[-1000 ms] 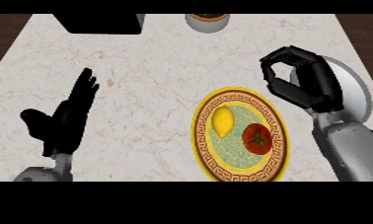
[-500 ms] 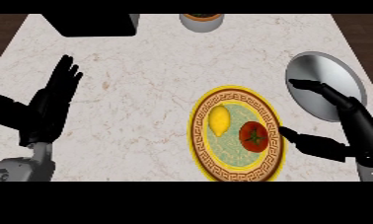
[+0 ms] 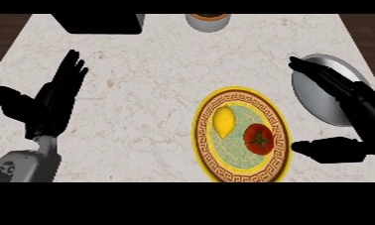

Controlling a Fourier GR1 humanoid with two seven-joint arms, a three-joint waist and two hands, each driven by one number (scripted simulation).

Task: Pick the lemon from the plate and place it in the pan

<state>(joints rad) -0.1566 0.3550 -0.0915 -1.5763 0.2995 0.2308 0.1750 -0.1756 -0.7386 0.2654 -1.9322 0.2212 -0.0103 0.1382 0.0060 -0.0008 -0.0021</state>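
Note:
A yellow lemon (image 3: 224,120) lies on the left half of a yellow patterned plate (image 3: 209,160), with a red tomato (image 3: 258,138) beside it on the right. A grey pan (image 3: 315,95) sits at the counter's right edge, partly hidden by my right hand (image 3: 350,105). That hand is open, fingers stretched over the pan and thumb low beside the plate's right rim, apart from the lemon. My left hand (image 3: 51,102) stays open at the left edge, fingers up, holding nothing.
A black box (image 3: 99,22) stands at the back left of the marble counter (image 3: 154,80). A small round container (image 3: 209,21) sits at the back centre. The counter's dark edges show at the far left and right corners.
My right hand has opened from a curl and moved right and lower, past the plate's right rim and over the pan. The left hand shifted left and slightly up.

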